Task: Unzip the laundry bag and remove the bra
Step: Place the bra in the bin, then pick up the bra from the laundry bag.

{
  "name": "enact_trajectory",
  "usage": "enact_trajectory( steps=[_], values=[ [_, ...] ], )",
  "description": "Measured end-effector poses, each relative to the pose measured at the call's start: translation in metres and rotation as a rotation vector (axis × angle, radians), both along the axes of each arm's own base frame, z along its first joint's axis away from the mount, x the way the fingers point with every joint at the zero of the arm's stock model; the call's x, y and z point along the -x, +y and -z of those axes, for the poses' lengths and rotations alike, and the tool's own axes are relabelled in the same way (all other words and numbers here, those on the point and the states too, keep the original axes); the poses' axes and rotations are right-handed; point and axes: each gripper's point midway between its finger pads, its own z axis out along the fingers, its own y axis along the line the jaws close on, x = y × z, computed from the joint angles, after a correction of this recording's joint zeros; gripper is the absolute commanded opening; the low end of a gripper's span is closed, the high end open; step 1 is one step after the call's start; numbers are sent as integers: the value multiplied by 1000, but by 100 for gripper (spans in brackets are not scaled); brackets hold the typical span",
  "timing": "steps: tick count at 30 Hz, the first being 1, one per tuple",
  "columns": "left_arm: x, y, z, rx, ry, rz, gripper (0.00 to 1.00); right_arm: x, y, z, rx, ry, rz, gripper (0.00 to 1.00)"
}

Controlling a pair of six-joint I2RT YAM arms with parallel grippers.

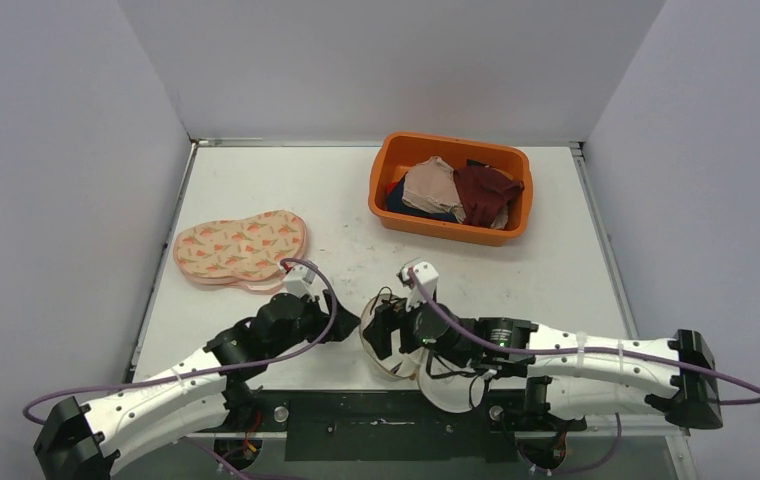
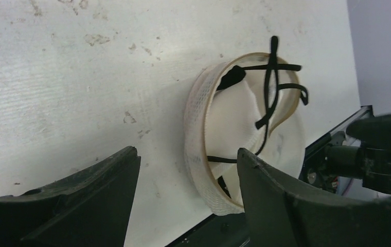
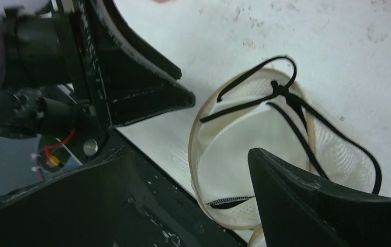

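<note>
Laundry bag (image 2: 198, 123) open, black bra (image 2: 269, 82) straps inside, cups hidden; orange bin (image 1: 446, 232) holds clothes (image 1: 456, 190). I read left gripper (image 2: 187, 154), right gripper (image 3: 188, 154) jaws wide, holding nothing.

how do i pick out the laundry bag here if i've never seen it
Start at the near edge of the white table, where the left gripper and right gripper nearly meet. The laundry bag lies between them: a round white mesh pouch with thin black straps spilling out, unlike the orange bin or the carrot-print piece farther back.
</note>
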Motion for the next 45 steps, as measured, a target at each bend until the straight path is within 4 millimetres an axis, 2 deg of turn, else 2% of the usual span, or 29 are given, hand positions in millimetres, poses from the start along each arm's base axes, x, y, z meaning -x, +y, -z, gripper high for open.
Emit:
enact_trajectory(
  steps=[3, 5, 8, 12, 15, 21, 26, 36, 41, 45],
  values=[
    [-2, 1, 17, -44, 29, -8, 64, 18, 8, 24, 81, 4, -4, 84],
    [-3, 1, 23, -57, 36, -12, 62, 17, 7, 28, 95, 0, 29, 84],
    [-7, -3, 24, -53, 29, -16, 57, 10, 4, 26, 80, -9, 89, 84],
    [-15, -11, 25, -41, 13, -16, 39, 3, 0, 26, 68, -5, 152, 84],
    [-19, -18, 32, -48, 20, -7, 29, 0, -3, 28, 56, 7, 199, 84],
    [-18, -26, 47, -47, 43, 20, 12, -6, -4, 27, 14, 31, 269, 83],
    [-12, -32, 44, 21, 29, 50, 1, -12, -3, 30, -3, 51, 305, 82],
    [5, -53, 2, 188, -53, 132, 0, -10, -5, 53, 38, 96, 314, 79],
    [12, -59, -2, 199, -60, 156, 0, -7, -8, 61, 48, 120, 319, 78],
    [15, -61, -1, 198, -61, 164, 0, -4, -9, 69, 60, 140, 321, 70]
  ],
)
